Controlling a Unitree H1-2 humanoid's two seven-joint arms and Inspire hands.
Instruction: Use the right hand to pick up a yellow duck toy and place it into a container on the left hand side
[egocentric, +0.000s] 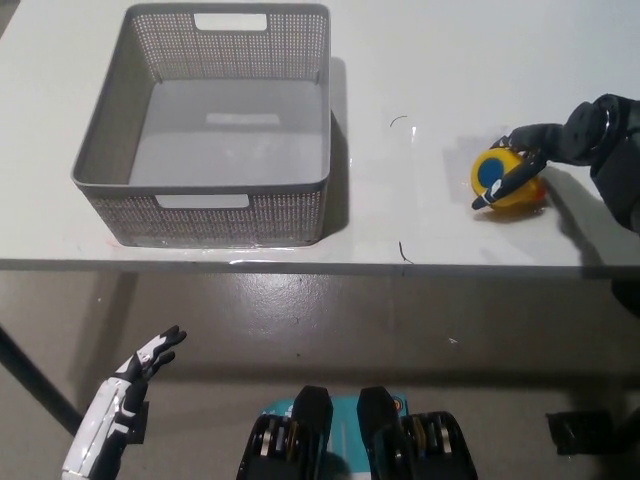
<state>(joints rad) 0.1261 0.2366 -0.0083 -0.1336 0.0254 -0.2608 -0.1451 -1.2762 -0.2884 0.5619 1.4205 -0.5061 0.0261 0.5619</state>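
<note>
Duck toy sits on your table near its right front edge, right hand wrapping it with fingers not visibly clamped, not lifted; the basket is empty, left hand idling open below.

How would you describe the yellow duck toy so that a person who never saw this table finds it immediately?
Start from the white table and its grey mesh basket on the left. Look far right, near the front edge, where the black right hand closes its fingers over the duck toy. It is the only yellow thing, with a blue round patch.
</note>
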